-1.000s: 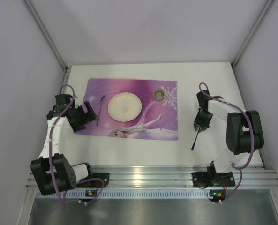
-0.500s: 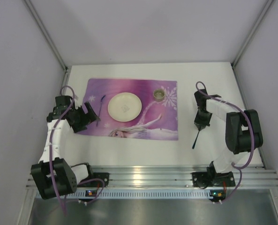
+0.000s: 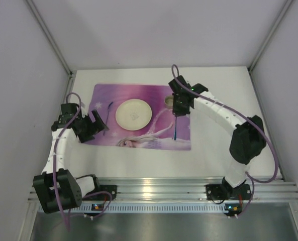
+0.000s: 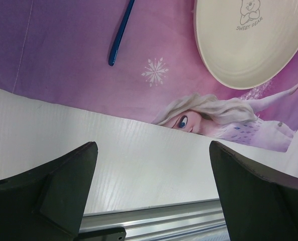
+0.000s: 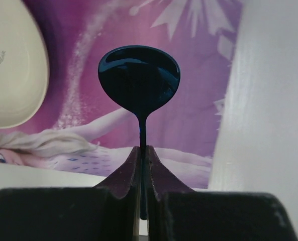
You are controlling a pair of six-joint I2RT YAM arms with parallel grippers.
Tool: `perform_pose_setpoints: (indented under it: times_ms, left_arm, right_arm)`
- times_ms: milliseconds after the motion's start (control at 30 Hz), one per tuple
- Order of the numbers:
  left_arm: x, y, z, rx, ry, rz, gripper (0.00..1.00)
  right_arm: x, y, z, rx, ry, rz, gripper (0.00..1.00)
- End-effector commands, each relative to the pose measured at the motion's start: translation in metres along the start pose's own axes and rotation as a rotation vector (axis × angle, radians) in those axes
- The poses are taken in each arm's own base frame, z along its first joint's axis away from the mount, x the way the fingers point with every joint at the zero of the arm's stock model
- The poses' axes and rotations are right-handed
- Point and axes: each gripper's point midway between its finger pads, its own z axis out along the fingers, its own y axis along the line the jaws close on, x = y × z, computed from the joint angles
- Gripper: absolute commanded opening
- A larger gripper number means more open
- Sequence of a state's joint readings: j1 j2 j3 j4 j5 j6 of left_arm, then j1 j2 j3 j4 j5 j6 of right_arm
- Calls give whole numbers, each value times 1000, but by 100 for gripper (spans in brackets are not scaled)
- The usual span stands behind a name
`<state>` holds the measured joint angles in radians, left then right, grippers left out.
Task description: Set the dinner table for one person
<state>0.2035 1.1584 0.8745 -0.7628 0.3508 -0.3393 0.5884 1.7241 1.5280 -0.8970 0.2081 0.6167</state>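
Observation:
The white dinner table [image 3: 219, 145] carries a purple cartoon placemat [image 3: 149, 93]. On the mat lie a cream plate [image 3: 133, 114] and, left of it, a blue utensil [image 3: 109, 111]. My right gripper [image 3: 177, 110] is above the mat's right part, shut on a dark blue spoon [image 3: 175, 128]. In the right wrist view the spoon's bowl [image 5: 139, 78] sticks out past the shut gripper [image 5: 143, 153], with the plate [image 5: 10, 65] to its left. My left gripper [image 3: 98, 123] is open and empty at the mat's left edge. Its wrist view shows the utensil's handle [image 4: 119, 35] and the plate [image 4: 249, 45].
A small cup [image 3: 168, 101] stands at the mat's back right, right beside my right gripper and partly hidden by it. Walls close the table in on three sides. A metal rail [image 3: 159, 188] runs along the near edge.
My right arm has swung left from the bare table onto the placemat, carrying the spoon. The left arm has barely moved.

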Motion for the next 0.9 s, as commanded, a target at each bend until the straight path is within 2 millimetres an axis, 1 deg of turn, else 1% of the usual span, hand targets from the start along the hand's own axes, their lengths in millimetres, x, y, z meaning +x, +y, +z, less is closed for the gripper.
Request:
perform_pose_setpoints:
  times_ms: [0, 33, 67, 100, 133, 167, 200, 233, 300, 333, 433, 533, 600, 667, 700, 733, 767, 800, 867]
  left_arm:
    - [-6, -6, -2, 22, -39, 15, 98]
    - [-6, -6, -2, 22, -37, 16, 98]
    - [-6, -6, -2, 22, -39, 17, 98]
    - [-5, -7, -2, 22, -36, 19, 98]
    - [-6, -6, -2, 21, -38, 19, 98]
    - [-5, -7, -1, 22, -36, 20, 98]
    - [-5, -7, -1, 22, -34, 19, 98]
    - [-5, -7, -1, 22, -34, 19, 98]
    - [-4, -6, -1, 20, -30, 18, 97]
    - [-5, -6, -1, 19, -32, 18, 97]
    - [-4, -7, 0, 20, -28, 20, 98]
    - [-3, -7, 0, 20, -24, 21, 97]
    - [-4, -7, 0, 21, -25, 20, 97]
    - [-4, -7, 1, 19, -23, 19, 97]
    - [-4, -7, 1, 19, -23, 19, 97]
    - [-4, -6, 1, 18, -22, 19, 97]
    - [-3, -7, 1, 18, -20, 20, 97]
    - [-3, -6, 1, 16, -19, 17, 97]
    - [-2, -6, 3, 14, -14, 17, 97]
  right_arm:
    - [22, 45, 24, -85, 115, 4, 0]
    - [27, 55, 38, -103, 148, 4, 0]
    - [29, 62, 43, -114, 159, 3, 0]
    - [22, 70, 45, -129, 150, 6, 0]
    - [27, 72, 60, -117, 183, 4, 0]
    - [19, 79, 60, -131, 173, 7, 0]
    - [18, 81, 65, -128, 177, 8, 0]
    - [24, 83, 76, -121, 202, 3, 0]
    - [20, 89, 82, -129, 203, 6, 0]
    - [24, 88, 92, -115, 220, 9, 0]
    - [21, 88, 101, -102, 218, 15, 0]
    - [17, 85, 108, -87, 217, 33, 0]
    - [15, 86, 109, -85, 212, 36, 0]
    - [14, 85, 109, -85, 214, 37, 8]
    - [14, 85, 109, -84, 213, 36, 22]
    - [13, 85, 106, -87, 212, 36, 28]
    - [14, 84, 105, -85, 212, 39, 41]
    - [14, 82, 103, -80, 208, 40, 48]
    - [10, 80, 94, -81, 190, 43, 57]
